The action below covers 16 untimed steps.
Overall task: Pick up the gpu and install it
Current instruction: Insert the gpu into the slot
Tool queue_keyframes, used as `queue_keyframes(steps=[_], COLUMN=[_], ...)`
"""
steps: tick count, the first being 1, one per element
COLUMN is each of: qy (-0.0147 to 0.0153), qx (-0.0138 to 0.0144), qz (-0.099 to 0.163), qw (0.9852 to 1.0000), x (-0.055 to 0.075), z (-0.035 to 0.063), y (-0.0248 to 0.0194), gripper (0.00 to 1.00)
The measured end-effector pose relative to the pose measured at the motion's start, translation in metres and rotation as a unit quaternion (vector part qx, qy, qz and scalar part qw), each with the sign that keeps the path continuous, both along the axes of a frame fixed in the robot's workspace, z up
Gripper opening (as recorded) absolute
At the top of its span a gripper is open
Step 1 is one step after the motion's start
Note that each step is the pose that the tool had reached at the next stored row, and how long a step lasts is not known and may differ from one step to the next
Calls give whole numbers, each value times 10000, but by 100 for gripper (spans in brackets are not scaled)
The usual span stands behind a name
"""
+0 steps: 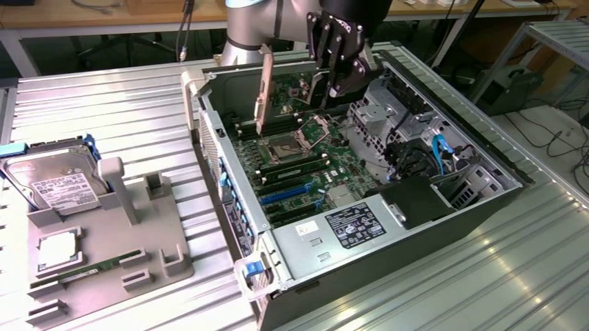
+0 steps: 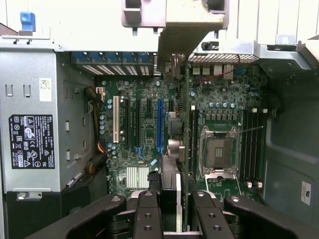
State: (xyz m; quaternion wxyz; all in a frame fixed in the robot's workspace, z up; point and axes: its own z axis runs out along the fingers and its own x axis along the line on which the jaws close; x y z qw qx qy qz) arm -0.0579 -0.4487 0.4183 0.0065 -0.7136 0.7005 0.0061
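Half of the task looks done to us. The gpu [image 1: 290, 93], a thin flat green circuit-board card with a long pale metal bracket strip at one end, is lifted and held by the black metal gripper [image 1: 336, 84]. The jaws are closed only part of the way, because the card stands between them. In the wrist view the black fingers [image 2: 148, 209] press on both flat faces of the gpu [image 2: 187, 35], which we see by its thin edge.

The card hangs upright in the air inside the opening of the grey and black open computer case [image 1: 478, 172], toward 12 o'clock in the exterior view. Its lower edge is apart from the green motherboard [image 1: 304, 162] and it hangs over the region of the square metal processor socket [image 1: 281, 148]. The long blue expansion slots [image 1: 281, 196] lie nearer to 6 o'clock and nothing is plugged into them.

We judge that the installing is not yet done: the card must come to a slot and be pressed in.

Outside the case, toward 8 o'clock, the grey plastic holder [image 1: 170, 265] on the ribbed metal table [image 1: 120, 103] carries the silver boxy hard drive [image 1: 55, 183] and the long narrow green memory stick [image 1: 87, 267].
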Motion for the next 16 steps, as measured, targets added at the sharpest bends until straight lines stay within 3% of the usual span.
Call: queue_keyframes(steps=[16], qy=[17], qx=[0], qz=[111], qw=[9999], x=[0], z=[-87], y=[0], gripper=[28])
